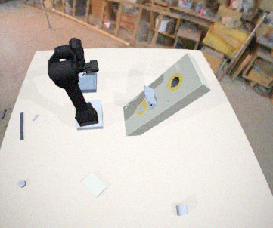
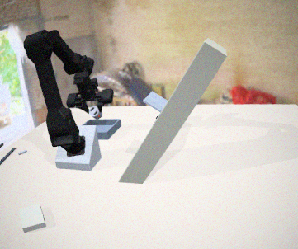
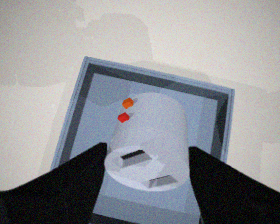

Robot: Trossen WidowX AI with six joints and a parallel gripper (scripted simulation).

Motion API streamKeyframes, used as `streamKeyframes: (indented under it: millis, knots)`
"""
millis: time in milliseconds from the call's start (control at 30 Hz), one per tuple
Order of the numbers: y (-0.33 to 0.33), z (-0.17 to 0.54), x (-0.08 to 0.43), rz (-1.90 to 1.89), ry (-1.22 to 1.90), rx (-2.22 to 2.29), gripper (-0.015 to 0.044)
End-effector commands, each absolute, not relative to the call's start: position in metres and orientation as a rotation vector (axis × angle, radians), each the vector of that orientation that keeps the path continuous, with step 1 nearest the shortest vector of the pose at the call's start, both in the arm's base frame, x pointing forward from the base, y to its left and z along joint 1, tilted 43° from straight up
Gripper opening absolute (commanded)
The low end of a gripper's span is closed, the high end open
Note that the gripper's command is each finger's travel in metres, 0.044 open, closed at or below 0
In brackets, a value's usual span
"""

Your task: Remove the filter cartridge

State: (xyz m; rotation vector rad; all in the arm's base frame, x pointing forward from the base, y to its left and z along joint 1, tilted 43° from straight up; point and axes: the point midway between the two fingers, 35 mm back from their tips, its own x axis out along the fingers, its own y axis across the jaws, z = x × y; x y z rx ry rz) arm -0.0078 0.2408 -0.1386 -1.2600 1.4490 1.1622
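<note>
The white round filter cartridge (image 1: pixel 82 75) (image 2: pixel 95 111) (image 3: pixel 153 125) is out of the panel, with two slots on its near face and an orange and a red mark on its side in the wrist view. My gripper (image 2: pixel 94 107) (image 3: pixel 147 151) is shut on it, one finger on each side. The cartridge hangs above the blue tray (image 1: pixel 88 86) (image 2: pixel 110 131) (image 3: pixel 158 75), within its walls as the wrist view shows it. The grey service panel (image 1: pixel 163 92) (image 2: pixel 172 119) leans to the right, with a dark open hole (image 1: pixel 175 81) inside a yellow ring.
A pale blue flap (image 1: pixel 150 97) (image 2: pixel 155 101) sticks out of the panel. The arm's base block (image 1: pixel 100 115) (image 2: pixel 73 162) stands close to the tray. A pale block (image 1: pixel 94 184) (image 2: pixel 33 218), a small cylinder (image 1: pixel 181 210), a disc (image 1: pixel 22 183) and a dark bar (image 1: pixel 22 126) (image 2: pixel 6 157) lie farther off.
</note>
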Motion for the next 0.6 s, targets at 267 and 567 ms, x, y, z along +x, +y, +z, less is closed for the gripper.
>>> streamKeyframes:
  millis: [267, 567]
  knots:
    - [0.212, -0.163, -0.012, 1.155, 1.461, -1.275, 0.0053]
    - [0.212, -0.163, -0.012, 1.155, 1.461, -1.275, 0.0289]
